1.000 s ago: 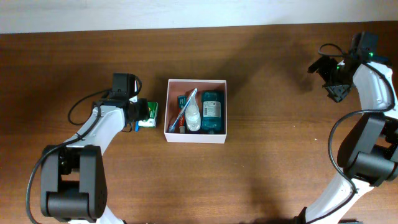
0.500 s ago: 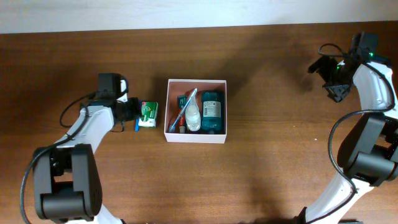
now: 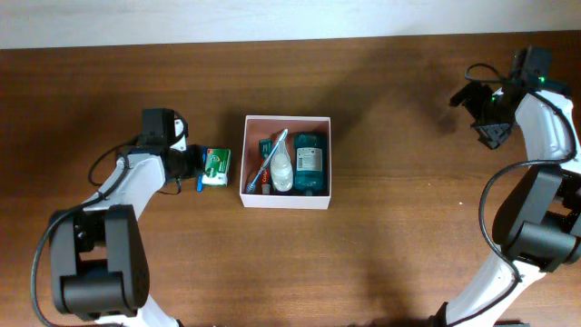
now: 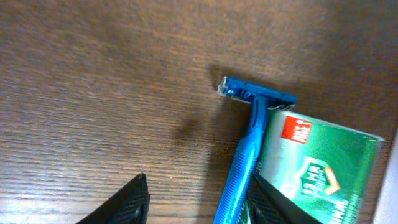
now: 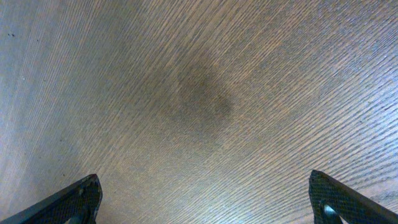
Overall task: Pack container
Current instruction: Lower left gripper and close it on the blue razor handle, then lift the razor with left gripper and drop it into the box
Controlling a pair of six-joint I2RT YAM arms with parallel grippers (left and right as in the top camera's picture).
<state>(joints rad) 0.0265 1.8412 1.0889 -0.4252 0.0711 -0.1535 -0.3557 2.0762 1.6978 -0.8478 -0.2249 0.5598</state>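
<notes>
The container (image 3: 286,201) is a square white box with a reddish-brown inside at the table's middle. It holds a teal bottle (image 3: 310,163), a clear bottle (image 3: 282,170) and a toothbrush (image 3: 266,165). A small green-and-white carton (image 3: 216,166) lies just left of it, also in the left wrist view (image 4: 317,168). A blue razor (image 4: 247,147) lies against the carton's left side. My left gripper (image 3: 188,168) is open with its fingers either side of the razor handle (image 4: 205,205). My right gripper (image 3: 478,111) is open and empty at the far right (image 5: 205,202).
The dark wooden table (image 3: 381,254) fills the view. A pale wall strip (image 3: 272,20) runs along the far edge. Both arm bases stand at the near left and near right corners.
My left arm drew back to the left, away from the carton, and has since held nearly still. The right arm has not moved.
</notes>
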